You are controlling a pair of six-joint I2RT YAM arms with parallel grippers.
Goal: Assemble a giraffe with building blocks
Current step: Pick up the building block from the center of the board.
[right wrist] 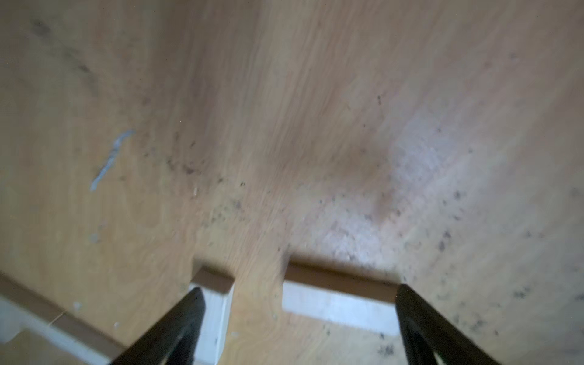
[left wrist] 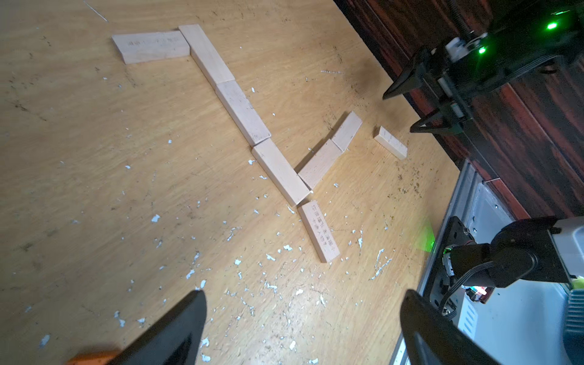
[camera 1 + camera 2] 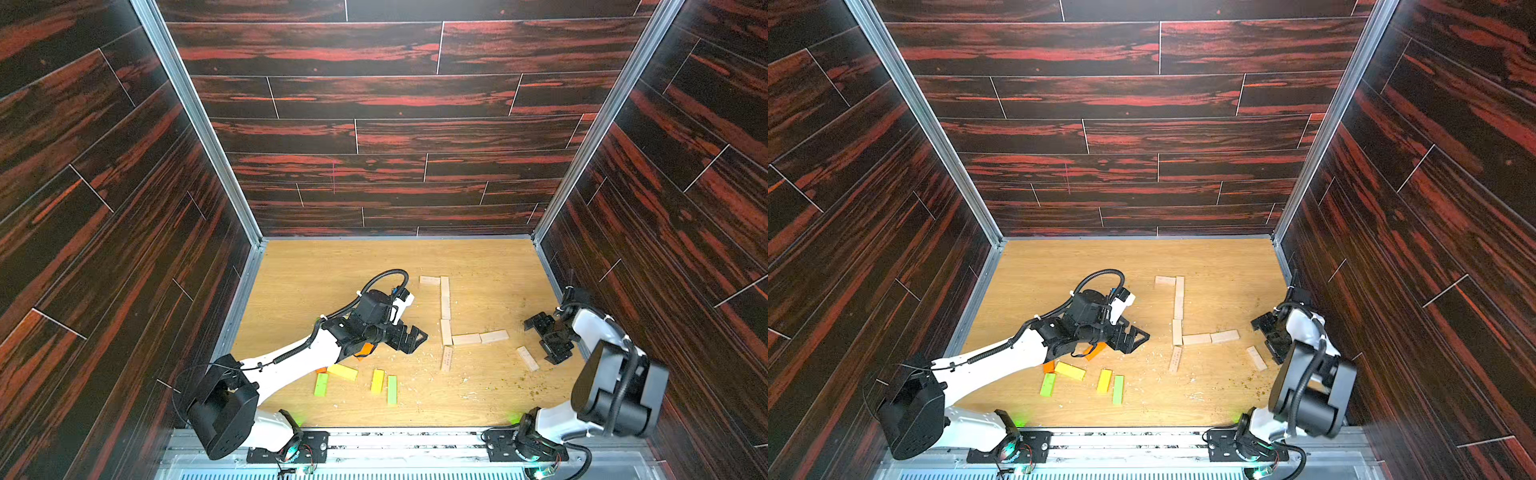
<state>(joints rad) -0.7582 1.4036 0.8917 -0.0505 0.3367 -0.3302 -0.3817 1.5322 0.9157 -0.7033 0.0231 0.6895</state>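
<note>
Beside the loose pale plank, likely the giraffe's missing back leg, my right gripper hangs with jaws apart, ready to straddle it. My left gripper, equally spread and empty, hovers clear of the neck planks, giving room.

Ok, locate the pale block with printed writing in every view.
Top view: printed block just off the robot-side end of the pale column.
Top view: same spot.
Left wrist: just past the column's end, writing up.
Right wrist: too blurred to tell.
Landmark: corner block joining column and row.
</note>
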